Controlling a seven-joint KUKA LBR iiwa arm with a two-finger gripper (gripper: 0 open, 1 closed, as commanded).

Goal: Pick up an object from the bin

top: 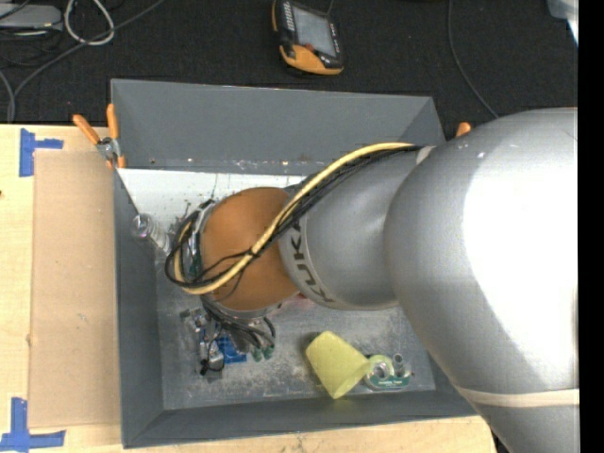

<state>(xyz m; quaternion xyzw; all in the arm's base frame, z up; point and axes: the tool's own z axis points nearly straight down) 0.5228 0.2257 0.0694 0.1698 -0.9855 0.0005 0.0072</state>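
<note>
The gripper (229,341) is held low over a small blue bit (229,351) near the bin's (274,130) front-left corner, likely lined up for a grab. Open or closed can't be told, since it's tucked under the orange cover (241,248). A yellow wedge (333,364) is seen along the front edge.

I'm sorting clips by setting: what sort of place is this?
Probably a robotics lab: a KUKA arm reaches into a grey metal bin of small things, with loose cables and a handheld controller lying behind it.

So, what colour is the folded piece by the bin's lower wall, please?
The folded piece is pale yellow; camera view.
</note>
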